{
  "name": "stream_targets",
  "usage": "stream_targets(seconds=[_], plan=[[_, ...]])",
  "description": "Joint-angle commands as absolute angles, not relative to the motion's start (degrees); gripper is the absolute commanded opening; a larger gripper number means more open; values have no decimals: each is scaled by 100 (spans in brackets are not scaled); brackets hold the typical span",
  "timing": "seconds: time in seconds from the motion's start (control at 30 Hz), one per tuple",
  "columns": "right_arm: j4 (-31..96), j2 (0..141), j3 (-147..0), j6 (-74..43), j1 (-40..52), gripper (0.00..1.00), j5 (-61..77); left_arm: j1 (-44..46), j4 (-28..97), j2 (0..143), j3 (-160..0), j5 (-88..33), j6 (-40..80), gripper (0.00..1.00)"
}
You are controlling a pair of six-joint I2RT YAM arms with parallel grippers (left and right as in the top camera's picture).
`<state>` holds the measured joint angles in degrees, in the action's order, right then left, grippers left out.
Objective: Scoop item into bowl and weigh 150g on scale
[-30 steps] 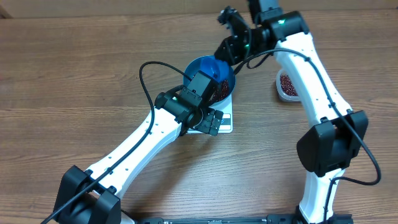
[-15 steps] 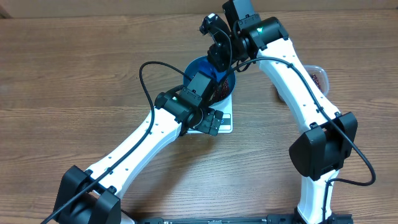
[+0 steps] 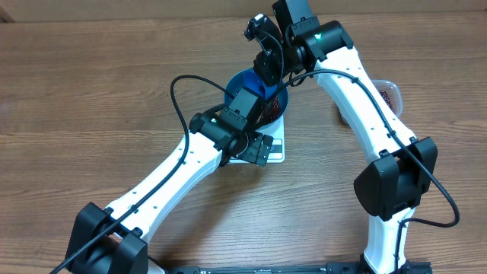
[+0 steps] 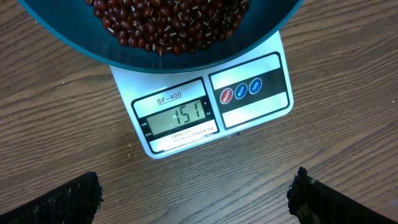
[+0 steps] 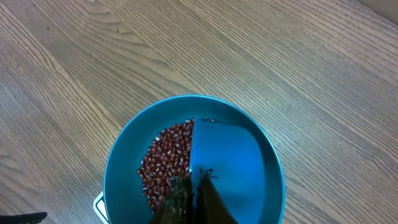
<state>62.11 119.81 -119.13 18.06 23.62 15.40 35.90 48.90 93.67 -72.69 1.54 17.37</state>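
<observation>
The bright blue bowl (image 4: 74, 37) stands on the white scale (image 4: 249, 115), whose display shows 151. Dark red-brown beans (image 4: 168, 22) fill the bowl's bottom. In the right wrist view the beans (image 5: 166, 158) lie in the left half of the bowl (image 5: 118, 180). My right gripper (image 5: 196, 177) is shut on a small blue scoop (image 5: 227, 155), held over the bowl with no beans showing on it. My left gripper (image 4: 199, 202) hovers open over bare table in front of the scale, its fingers (image 4: 68, 199) far apart. From overhead the left gripper (image 3: 257, 148) covers part of the scale (image 3: 278, 152).
A clear plastic tub (image 3: 389, 91) with beans sits at the right, mostly hidden behind the right arm. The left arm (image 3: 175, 171) stretches from the near left corner to the scale. Wooden tabletop lies all around.
The right arm shifted slightly left, keeping its gripper and scoop over the bowl. The left arm has not moved.
</observation>
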Motion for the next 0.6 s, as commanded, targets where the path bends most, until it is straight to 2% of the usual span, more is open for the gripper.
stream_targets(seconds=[0.0,0.57], plan=[[6136,11979,-11876,1855,2340,4,1500,3592,4904,9345,-7290,207,1608,100],[5763,11981,-10986,1802,2346,4,1627,3592,4904,9345,-7290,207,1608,99]])
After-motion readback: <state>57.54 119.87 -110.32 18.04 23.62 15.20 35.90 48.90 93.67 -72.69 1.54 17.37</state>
